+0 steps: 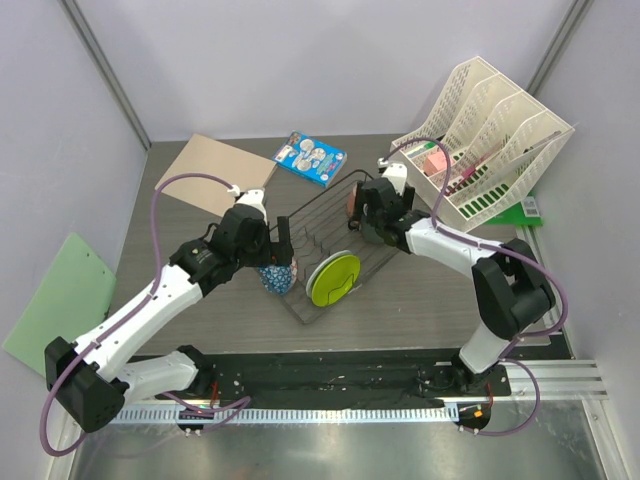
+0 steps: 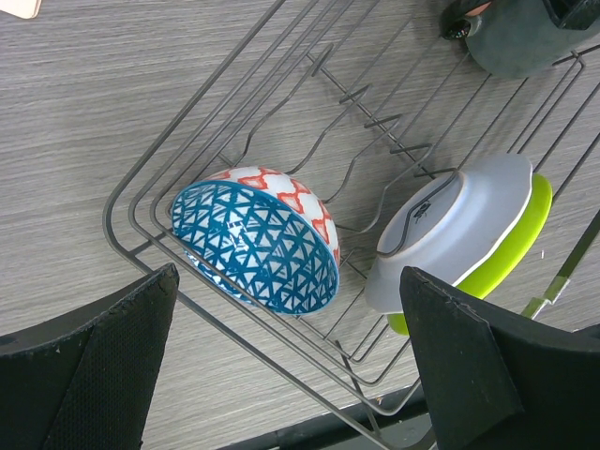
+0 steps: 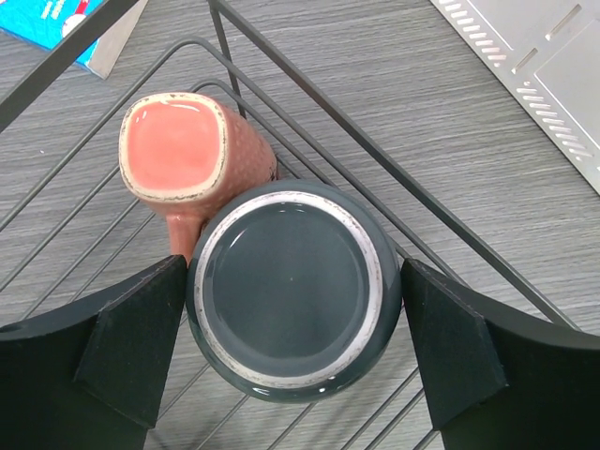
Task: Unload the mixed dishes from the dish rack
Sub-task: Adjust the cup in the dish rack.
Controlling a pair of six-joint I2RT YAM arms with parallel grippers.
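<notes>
The dish rack [image 1: 318, 198] stands mid-table. The blue patterned bowl [image 1: 277, 277] leans on edge in its near-left corner, and the lime-green plate [image 1: 333, 279] stands beside it. In the left wrist view the bowl [image 2: 258, 244], the white plate [image 2: 450, 230] and the green plate [image 2: 525, 230] behind it rest in the rack [image 2: 200, 94]. My left gripper [image 2: 289, 277] is open just above the bowl. My right gripper [image 3: 292, 272] is open, its fingers [image 3: 141, 328] on either side of the upturned grey mug [image 3: 291, 286]. The salmon-pink cup [image 3: 183, 150] touches the mug.
A white slotted file organiser [image 1: 490, 140] stands at the back right. A blue snack packet [image 1: 310, 157] and a cardboard sheet [image 1: 215, 170] lie behind the rack. A green clipboard [image 1: 55, 300] lies at the far left.
</notes>
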